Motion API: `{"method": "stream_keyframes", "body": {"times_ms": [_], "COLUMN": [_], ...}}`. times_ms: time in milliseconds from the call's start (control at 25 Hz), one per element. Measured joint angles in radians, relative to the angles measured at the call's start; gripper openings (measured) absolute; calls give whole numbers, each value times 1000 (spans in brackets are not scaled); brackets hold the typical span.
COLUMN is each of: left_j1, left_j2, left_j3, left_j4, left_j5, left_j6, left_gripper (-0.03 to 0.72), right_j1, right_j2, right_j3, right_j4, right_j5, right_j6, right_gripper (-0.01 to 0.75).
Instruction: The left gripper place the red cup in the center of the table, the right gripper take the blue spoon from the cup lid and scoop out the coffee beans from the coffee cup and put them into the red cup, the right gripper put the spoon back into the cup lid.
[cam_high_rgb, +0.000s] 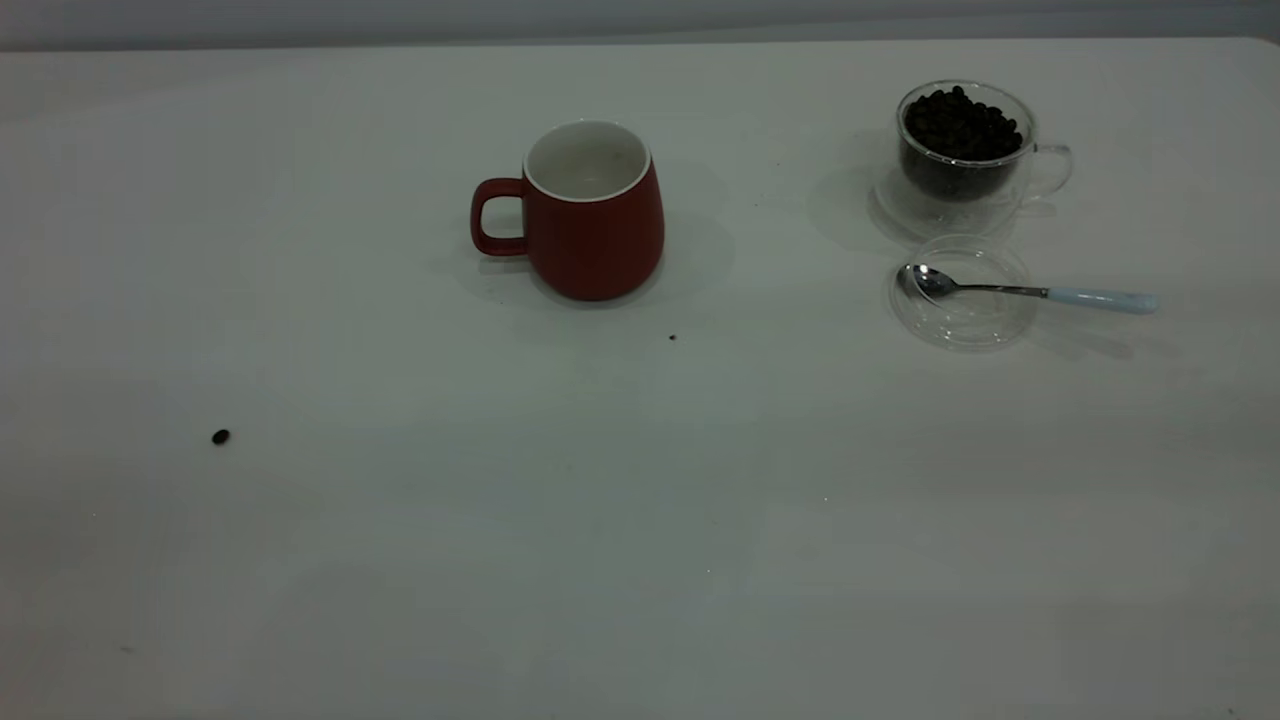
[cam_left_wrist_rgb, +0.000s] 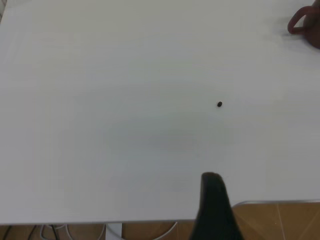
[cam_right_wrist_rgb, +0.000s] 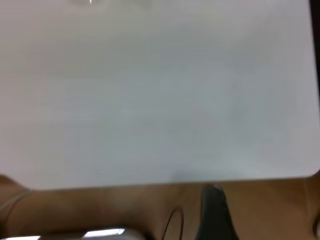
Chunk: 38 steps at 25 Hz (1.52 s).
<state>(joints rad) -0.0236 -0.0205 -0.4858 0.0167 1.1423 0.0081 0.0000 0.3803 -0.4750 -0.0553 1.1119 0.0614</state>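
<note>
The red cup (cam_high_rgb: 593, 215) stands upright near the middle of the table (cam_high_rgb: 640, 520), handle to the left, and looks empty; its edge also shows in the left wrist view (cam_left_wrist_rgb: 306, 22). The coffee cup (cam_high_rgb: 965, 150), heaped with coffee beans (cam_high_rgb: 962, 125), stands at the back right. Just in front of it lies the cup lid (cam_high_rgb: 965, 295). The blue spoon (cam_high_rgb: 1030, 292) rests with its bowl in the lid and its handle sticking out to the right. Neither gripper shows in the exterior view. The left gripper (cam_left_wrist_rgb: 214, 200) and the right gripper (cam_right_wrist_rgb: 214, 210) hang back at the table's edge, far from all objects.
One stray bean (cam_high_rgb: 220, 436) lies on the table at the front left, and also shows in the left wrist view (cam_left_wrist_rgb: 219, 104). A tiny dark speck (cam_high_rgb: 672, 337) lies in front of the red cup. Brown floor and cables show beyond the table edge (cam_left_wrist_rgb: 150, 221).
</note>
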Motion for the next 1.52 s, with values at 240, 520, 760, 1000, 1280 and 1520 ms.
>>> {"method": "stream_keyframes", "body": {"times_ms": [240, 520, 760, 1000, 1280, 1520], "left_j1": [0, 0, 0, 0, 0, 0], "left_j2": [0, 0, 0, 0, 0, 0], "left_j3": [0, 0, 0, 0, 0, 0], "left_j4": [0, 0, 0, 0, 0, 0], "left_j5": [0, 0, 0, 0, 0, 0], "left_j6": [0, 0, -1, -1, -1, -1], "left_gripper": [587, 587, 587, 587, 587, 587], "right_j1": [0, 0, 10, 19, 89, 89], "right_j2": [-120, -353, -397, -397, -397, -397], "right_j3": [6, 6, 6, 6, 6, 6], "right_j4": [-10, -10, -16, -21, -25, -25], "right_j5": [0, 7, 16, 16, 16, 16], "right_j6": [-2, -3, -3, -3, -4, -4], "right_gripper": [544, 544, 544, 544, 544, 544]}}
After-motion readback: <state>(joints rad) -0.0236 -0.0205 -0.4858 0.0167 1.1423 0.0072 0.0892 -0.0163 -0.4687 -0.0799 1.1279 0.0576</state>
